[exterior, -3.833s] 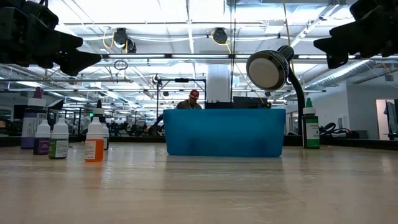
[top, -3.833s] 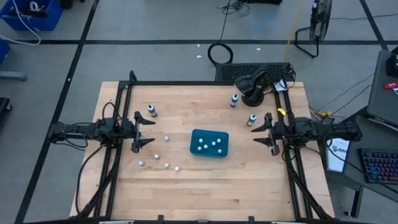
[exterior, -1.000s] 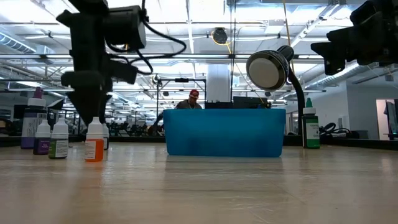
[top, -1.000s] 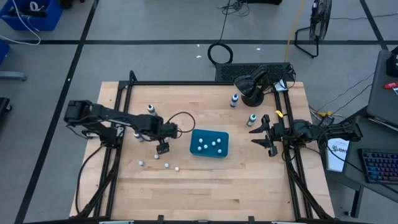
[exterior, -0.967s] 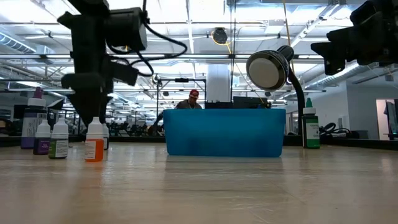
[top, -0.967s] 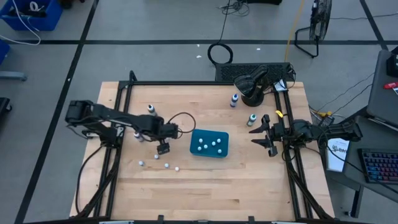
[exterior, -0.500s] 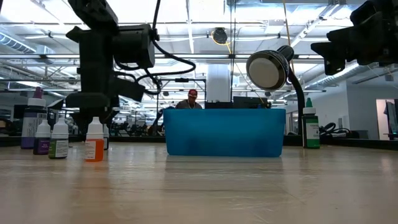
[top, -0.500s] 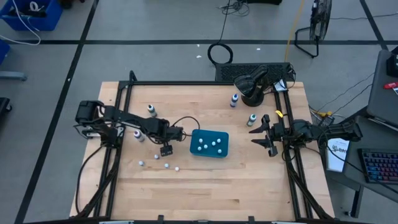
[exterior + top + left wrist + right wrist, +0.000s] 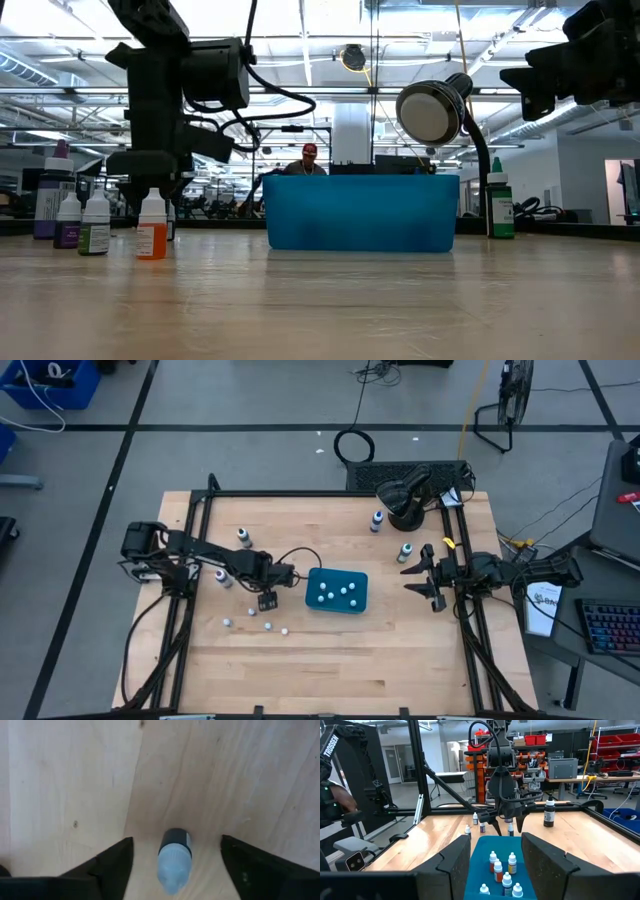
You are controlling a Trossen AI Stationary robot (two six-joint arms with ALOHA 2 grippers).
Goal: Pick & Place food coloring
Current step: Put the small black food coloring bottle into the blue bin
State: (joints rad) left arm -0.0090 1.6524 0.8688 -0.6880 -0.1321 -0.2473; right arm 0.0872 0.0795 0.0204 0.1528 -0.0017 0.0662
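High view: the left gripper [image 9: 266, 601] hangs just at 9 o'clock of the teal tray [image 9: 312, 601], pointing down at a white-capped bottle [image 9: 251, 611] that stands with other loose ones at its 7 o'clock. Several bottles already lie in the tray. The right gripper [image 9: 420, 576] waits at the tray's 3 o'clock, so the left arm is far nearer.

Low view: the left gripper straddles the cap of a dark-labelled bottle behind the orange one, which stands upright.

Left wrist view: the bottle sits centred between the two spread fingers [image 9: 112, 862], long axis vertical, neither pad touching it; nothing is grasped.

Right wrist view: the right gripper's fingers [image 9: 454, 860] stand apart and empty, facing the tray.
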